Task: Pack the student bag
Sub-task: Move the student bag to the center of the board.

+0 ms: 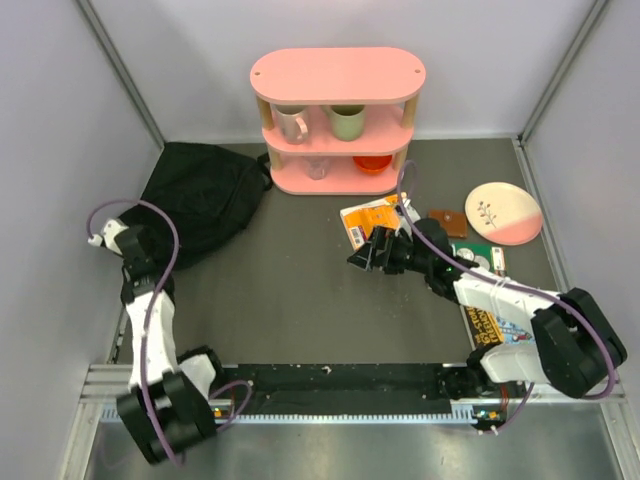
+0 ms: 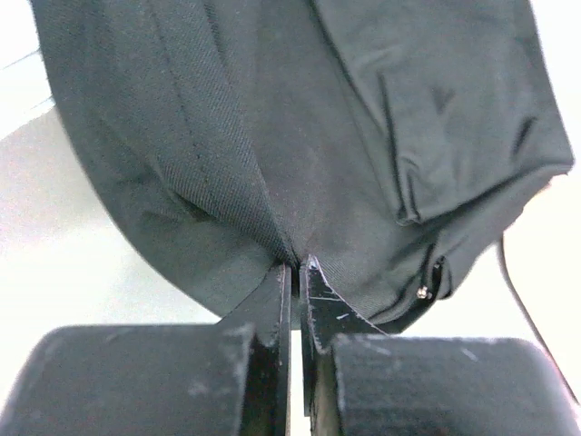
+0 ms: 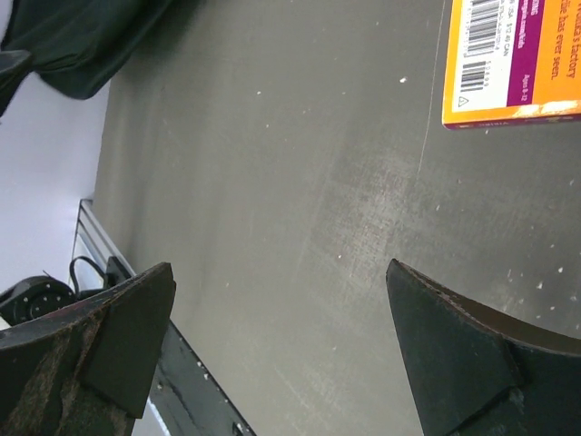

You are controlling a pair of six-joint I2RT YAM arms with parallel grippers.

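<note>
The student bag is a floppy black backpack lying at the back left of the table, beside the pink shelf. My left gripper is at its near left edge. In the left wrist view the left gripper is shut, with a fold of the student bag pinched between its tips. My right gripper hovers over the middle of the table with its jaws wide apart and nothing between them. An orange book lies just behind it, also seen as the orange book.
The pink shelf at the back holds mugs and a red bowl. A pink-and-white plate, a brown wallet and a green card lie at the right. Another book lies under the right arm.
</note>
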